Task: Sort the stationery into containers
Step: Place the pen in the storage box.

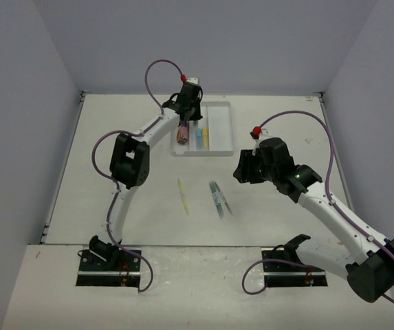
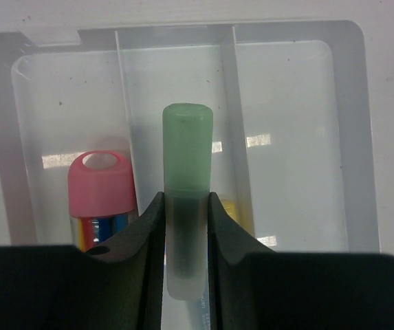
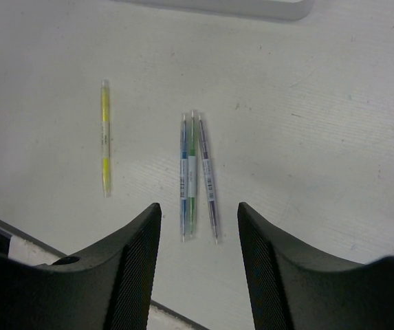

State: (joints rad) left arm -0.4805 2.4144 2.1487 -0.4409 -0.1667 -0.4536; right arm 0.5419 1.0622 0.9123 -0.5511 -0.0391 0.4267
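Currently my left pincer (image 2: 185,201) is clamped on the mint green marker (image 2: 187,148), a frosted barrel with a rounded matte cap. It is held lengthwise over what looks like the middle compartment of the clear plastic tray (image 2: 363,124). In the left compartment lies the stubby clear tub (image 2: 102,184), with a glossy pink cap and coloured stripes below it; any print there I cannot read. My right pincer (image 3: 198,209) stands open above three thin clear-barrelled pens (image 3: 195,172), side by side on the matte white bench (image 3: 320,137); their white labels are too small to read. The pale yellow pen (image 3: 104,137) lies left of them, apart.
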